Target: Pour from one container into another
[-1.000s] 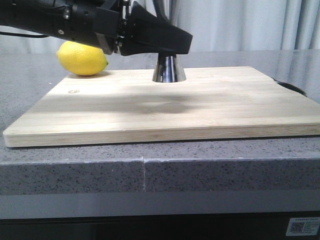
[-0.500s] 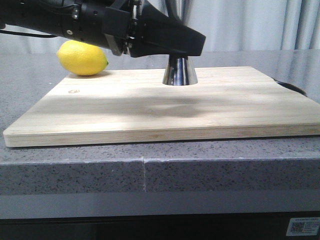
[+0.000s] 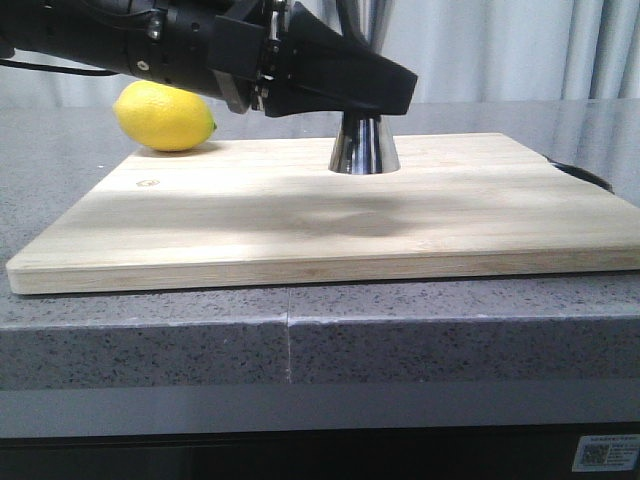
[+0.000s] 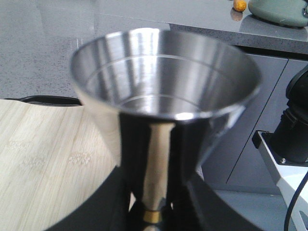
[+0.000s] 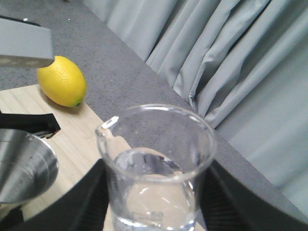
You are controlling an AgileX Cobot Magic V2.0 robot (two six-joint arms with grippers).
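Holding clear liquid, beaker (image 5: pixel 156 168) (upright); jigger (image 4: pixel 163 115) empty

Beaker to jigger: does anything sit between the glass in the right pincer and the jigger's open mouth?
Nothing visible does. In the right wrist view the beaker, held upright with clear liquid inside, sits beside the jigger, whose open rim is uncovered. The lemon lies farther off, at the cutting board edge.
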